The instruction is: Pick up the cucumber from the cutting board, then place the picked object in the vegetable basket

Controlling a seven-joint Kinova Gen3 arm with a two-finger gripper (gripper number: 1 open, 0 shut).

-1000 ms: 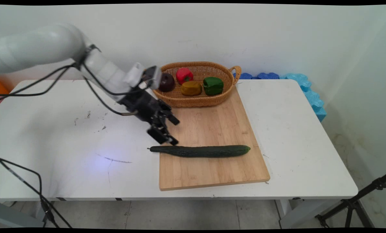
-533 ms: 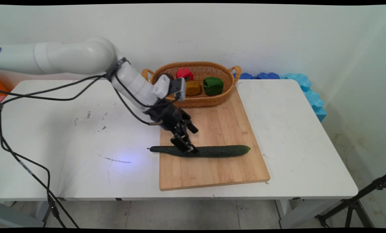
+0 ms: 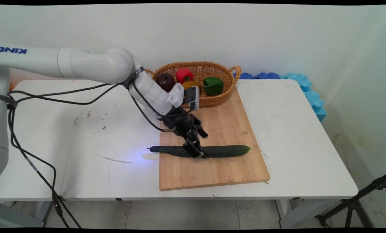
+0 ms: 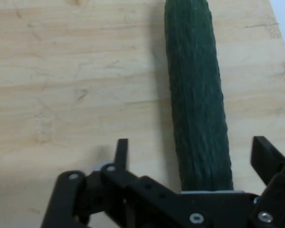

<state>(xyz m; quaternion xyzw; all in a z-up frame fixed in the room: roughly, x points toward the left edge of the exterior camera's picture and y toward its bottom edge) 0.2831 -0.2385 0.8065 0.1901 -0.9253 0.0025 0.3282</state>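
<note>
I am sliding along from the stem end, my gripper spread wide astride the cucumber; I should be centring before squeezing.

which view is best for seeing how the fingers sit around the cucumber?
Hand view. It shows the cucumber running between the open gripper, one finger on each side with gaps. The main view shows the whole cucumber across the cutting board, but the gripper covers its middle, hiding the gaps.
</note>
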